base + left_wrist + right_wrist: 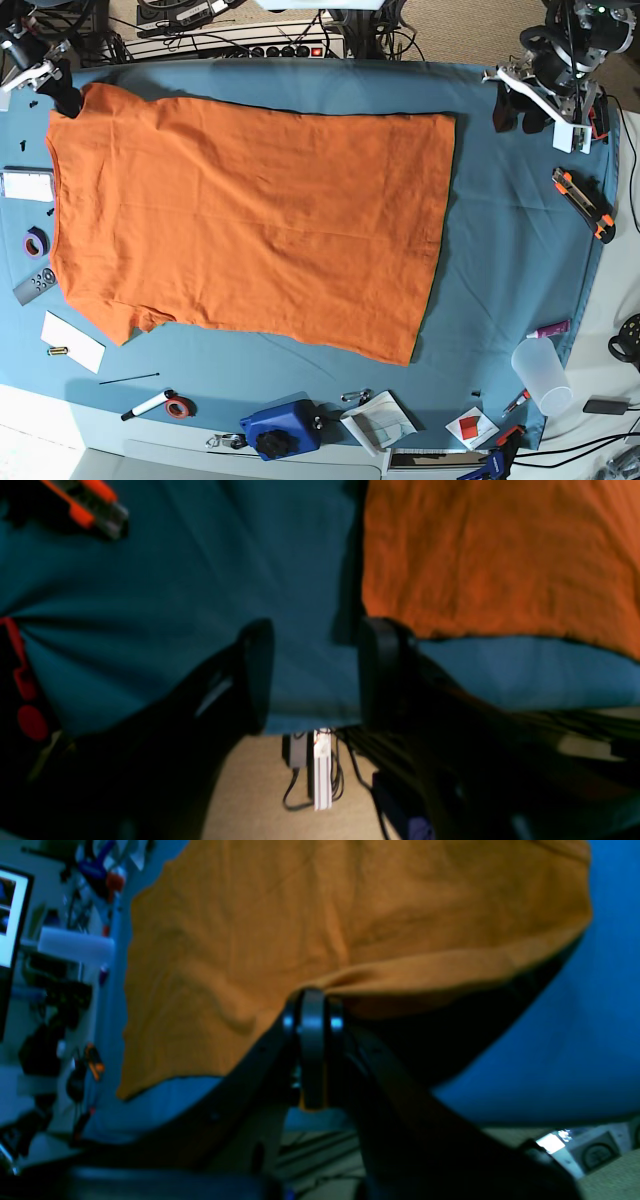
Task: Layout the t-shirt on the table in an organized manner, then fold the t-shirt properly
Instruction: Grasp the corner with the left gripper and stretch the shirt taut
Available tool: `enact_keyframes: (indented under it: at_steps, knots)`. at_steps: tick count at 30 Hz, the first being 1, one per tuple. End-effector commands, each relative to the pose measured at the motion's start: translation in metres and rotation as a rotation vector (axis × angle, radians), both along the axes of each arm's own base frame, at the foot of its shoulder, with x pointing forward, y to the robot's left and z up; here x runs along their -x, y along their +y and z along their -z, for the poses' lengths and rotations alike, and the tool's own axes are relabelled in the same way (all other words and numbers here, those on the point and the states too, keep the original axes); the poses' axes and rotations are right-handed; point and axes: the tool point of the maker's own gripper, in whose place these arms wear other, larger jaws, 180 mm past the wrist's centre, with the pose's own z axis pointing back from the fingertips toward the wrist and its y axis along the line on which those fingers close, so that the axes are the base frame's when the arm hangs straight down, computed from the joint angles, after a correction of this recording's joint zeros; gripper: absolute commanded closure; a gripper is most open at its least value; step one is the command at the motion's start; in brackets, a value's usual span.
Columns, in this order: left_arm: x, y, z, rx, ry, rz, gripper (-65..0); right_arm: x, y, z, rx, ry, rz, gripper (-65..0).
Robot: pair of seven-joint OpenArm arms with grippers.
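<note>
Shirt position: the t-shirt lies spread flat across the left and middle of the tabletop.
Long axis: it runs left to right in the base view, neck end at the left edge, hem toward the right.
Right gripper: pinched together on the shirt's edge at the far left corner.
Left gripper: jaws apart, empty, just off the hem corner.
Risk: pulling from one corner alone could skew or bunch the fabric.
Risk, clutter: a dragged shirt could sweep the box cutter or plastic cup.
</note>
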Motion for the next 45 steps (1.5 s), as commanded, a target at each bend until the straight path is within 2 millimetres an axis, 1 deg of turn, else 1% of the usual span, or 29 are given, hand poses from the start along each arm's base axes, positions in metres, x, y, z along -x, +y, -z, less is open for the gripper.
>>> enact_keyframes:
  at_steps: [1,3,5,7,8,11,15,18,22,27,30,31,32,33,36,40,43,45]
  knots:
    - [-0.004,-0.01,-0.007,0.025,-0.038,0.015,-28.4,-0.006,-0.009,-0.016,0.033,-0.041,-0.006,0.0]
    - [-0.007,-0.029,-0.004,0.077,-0.039,0.045,-28.4,-0.008,-0.012,-0.02,0.046,-0.041,-0.012,0.0]
    - [-0.011,-0.05,0.007,0.143,-0.017,0.07,-28.4,-0.009,-0.014,-0.022,0.055,-0.041,-0.017,0.0]
    - [-0.017,-0.063,0.017,0.173,-0.001,0.083,-28.4,-0.01,-0.016,-0.024,0.063,-0.041,-0.021,0.0]
    - [-0.021,-0.067,0.021,0.18,0.006,0.076,-28.4,-0.01,-0.017,-0.025,0.068,-0.041,-0.023,0.0]
    - [-0.026,-0.068,0.033,0.187,0.034,0.044,-28.4,-0.012,-0.02,-0.029,0.082,-0.041,-0.031,0.0]
    - [-0.024,-0.062,0.055,0.176,0.084,0.02,-28.4,-0.013,-0.022,-0.031,0.091,-0.041,-0.035,0.0]
    - [-0.018,-0.062,0.071,0.194,0.13,0.008,-28.4,-0.013,-0.022,-0.031,0.091,-0.041,-0.035,0.0]
    - [-0.016,-0.063,0.081,0.219,0.145,-0.006,-28.4,-0.013,-0.022,-0.031,0.091,-0.041,-0.035,0.0]
    - [-0.024,-0.068,0.088,0.28,0.154,-0.012,-28.4,-0.013,-0.022,-0.031,0.091,-0.041,-0.035,0.0]
    - [-0.028,-0.072,0.098,0.31,0.182,-0.012,-28.3,-0.013,-0.022,-0.031,0.091,-0.041,-0.035,0.0]
    - [-0.028,-0.073,0.102,0.317,0.2,-0.009,-26.8,-0.013,-0.022,-0.031,0.091,-0.041,-0.035,0.0]
    - [-0.026,-0.074,0.104,0.319,0.216,-0.005,-23.4,-0.013,-0.022,-0.031,0.091,-0.041,-0.036,0.0]
    - [-0.024,-0.074,0.106,0.32,0.228,-0.001,-18.5,-0.013,-0.022,-0.031,0.091,-0.041,-0.035,0.0]
    - [-0.019,-0.076,0.108,0.319,0.261,0.012,0.0,-0.014,-0.022,-0.032,0.091,-0.044,-0.035,0.0]
    - [-0.01,-0.079,0.112,0.318,0.312,0.037,0.0,-0.015,-0.021,-0.034,0.1,-0.048,-0.042,0.0]
    - [-0.006,-0.076,0.112,0.306,0.32,0.041,0.0,-0.021,-0.015,-0.046,0.145,-0.071,-0.075,0.0]
    - [-0.003,-0.068,0.111,0.279,0.324,0.04,0.0,-0.027,-0.008,-0.057,0.187,-0.093,-0.107,0.0]
